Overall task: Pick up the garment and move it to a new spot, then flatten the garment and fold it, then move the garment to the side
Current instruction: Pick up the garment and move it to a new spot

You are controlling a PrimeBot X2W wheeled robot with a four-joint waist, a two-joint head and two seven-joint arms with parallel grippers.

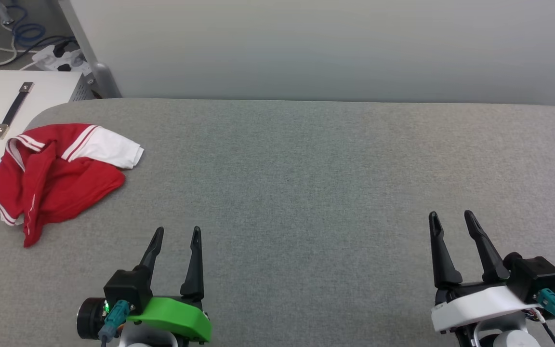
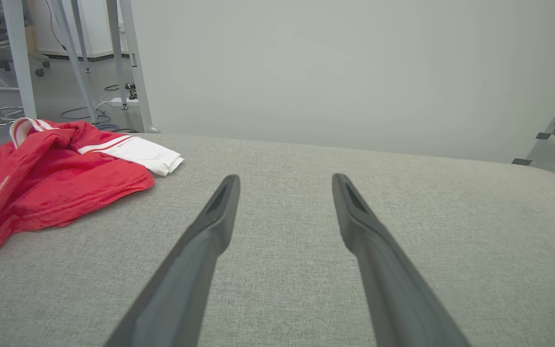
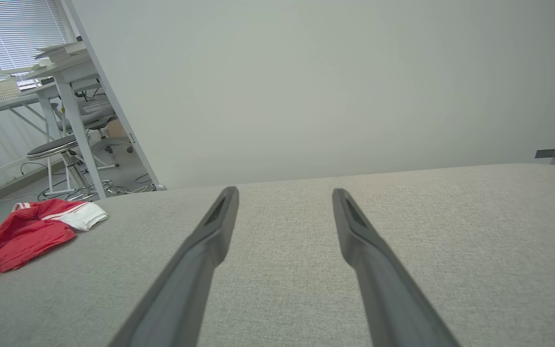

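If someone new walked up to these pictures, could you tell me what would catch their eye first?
The crumpled red garment with its white sleeve stands out at once, bunched at the far left of the grey padded table. Next come the left gripper and the right gripper, both open and empty, low at the near edge and well apart from the garment.

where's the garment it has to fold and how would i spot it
On the wide grey fabric-covered table, look to the far left corner beside a white box with a black handle. The garment lies there in a crumpled heap, bright red with a white sleeve and striped trim, unlike the plain grey and white around it.
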